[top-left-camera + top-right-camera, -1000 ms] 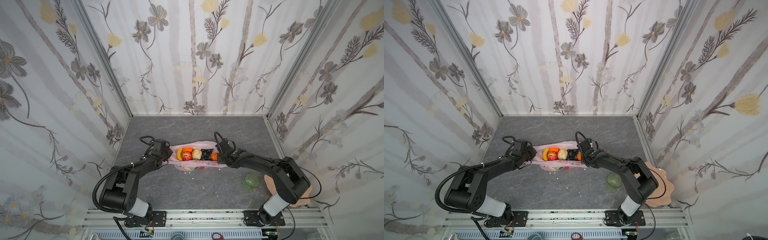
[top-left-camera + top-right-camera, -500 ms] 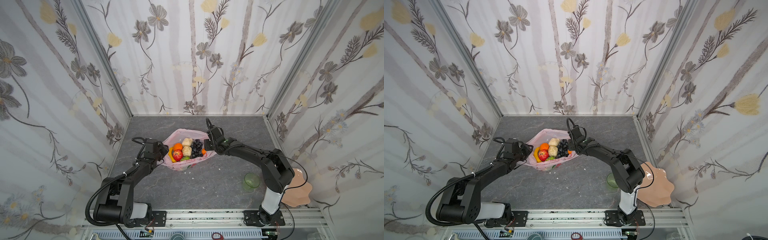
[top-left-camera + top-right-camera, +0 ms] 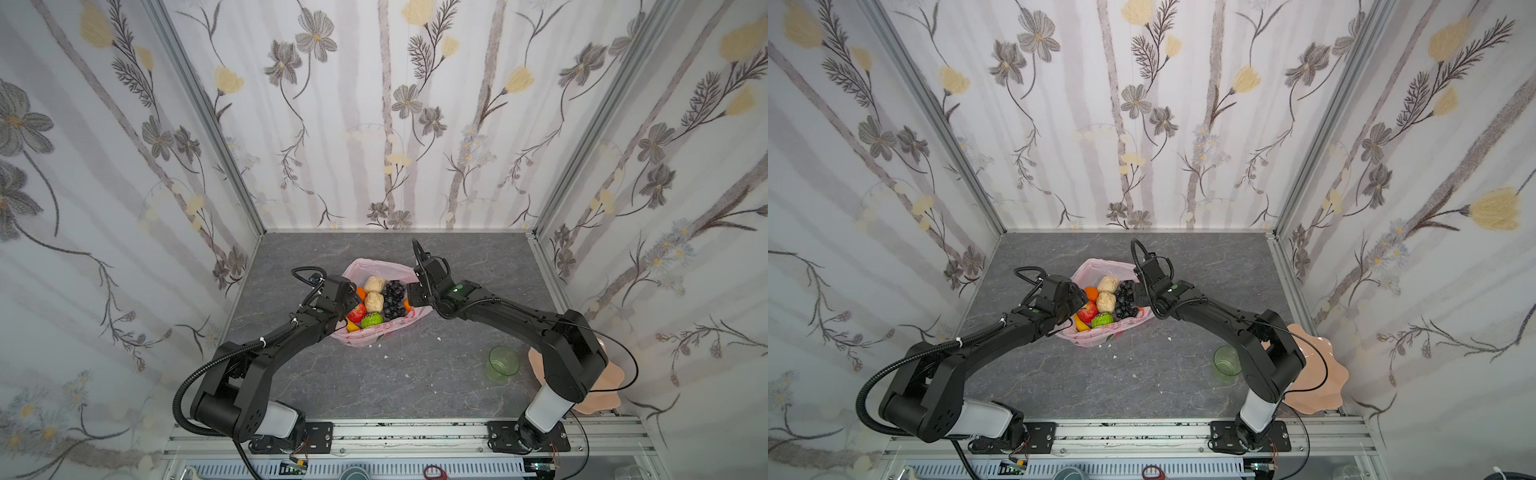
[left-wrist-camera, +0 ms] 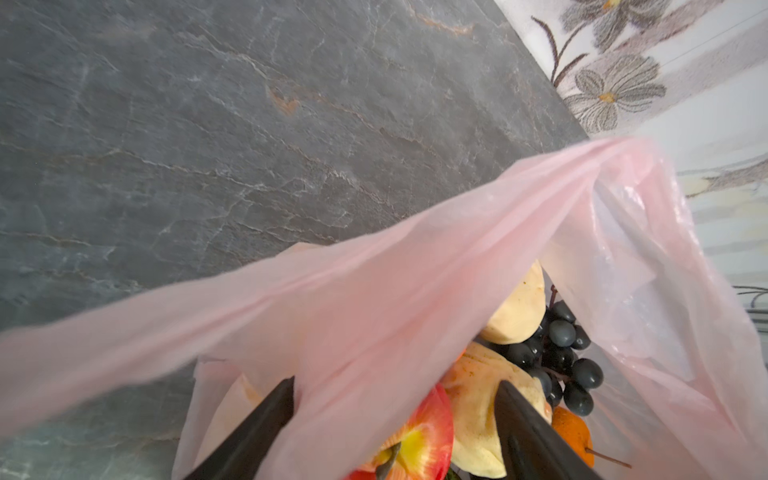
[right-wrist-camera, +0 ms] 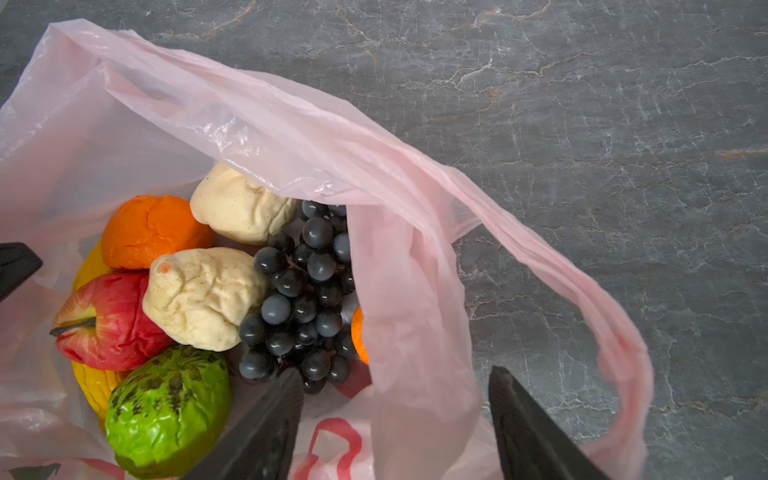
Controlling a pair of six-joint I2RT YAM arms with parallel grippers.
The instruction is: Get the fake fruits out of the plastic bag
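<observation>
The plastic bag (image 3: 374,337) (image 3: 1096,338) lies open-mouthed on the dark table between my two arms. The fake fruits rest inside it: two beige lumps (image 5: 203,295), dark grapes (image 5: 303,299), a red apple (image 5: 108,320), a green bumpy fruit (image 5: 166,407), a yellow banana (image 5: 93,382) and oranges (image 5: 149,228). My left gripper (image 3: 347,301) (image 4: 395,419) stands open at the bag's left rim, with a slack handle (image 4: 415,291) lying between its fingers. Open too, my right gripper (image 3: 413,291) (image 5: 395,415) is at the right rim, the other handle (image 5: 415,332) draped loosely between its fingers.
A translucent green cup (image 3: 503,363) (image 3: 1226,361) stands at the front right of the table. A peach wavy-edged plate (image 3: 602,390) (image 3: 1316,374) lies partly under the right arm's base. Small white crumbs (image 3: 386,356) dot the table in front of the bag. Flowered walls enclose three sides.
Both grippers opened at the bag's rims. The handles, pulled taut sideways a second ago, now hang slack and the bag has slumped round the fruits.
</observation>
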